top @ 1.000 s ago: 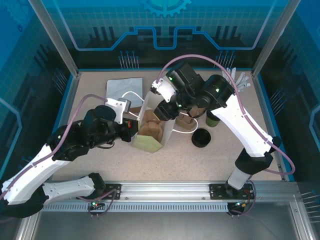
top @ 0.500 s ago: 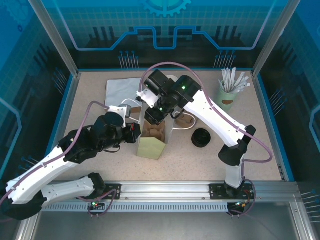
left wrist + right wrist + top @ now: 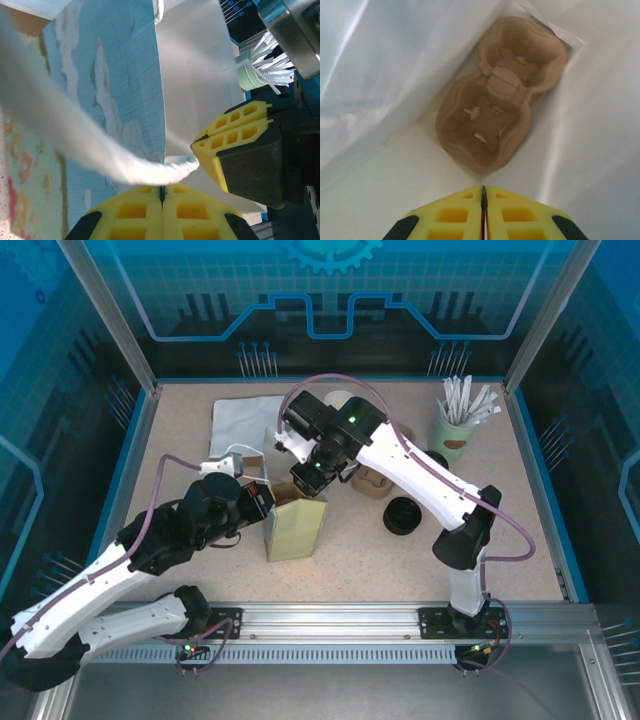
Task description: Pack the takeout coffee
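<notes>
Right jaws, closed, hang inside the bag (image 3: 380, 75) above the tray (image 3: 495, 115).

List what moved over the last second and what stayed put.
The right arm swung left, uncovering the straw cup; the right end effector, shut, now sits at the mouth of the paper bag. The paper bag tipped more upright, the left end effector holding its rim throughout. The black lid and grey cloth stayed put.

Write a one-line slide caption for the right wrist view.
Shut right end effector poised above an empty brown moulded-pulp cup tray lying at the bottom of a white paper bag.
</notes>
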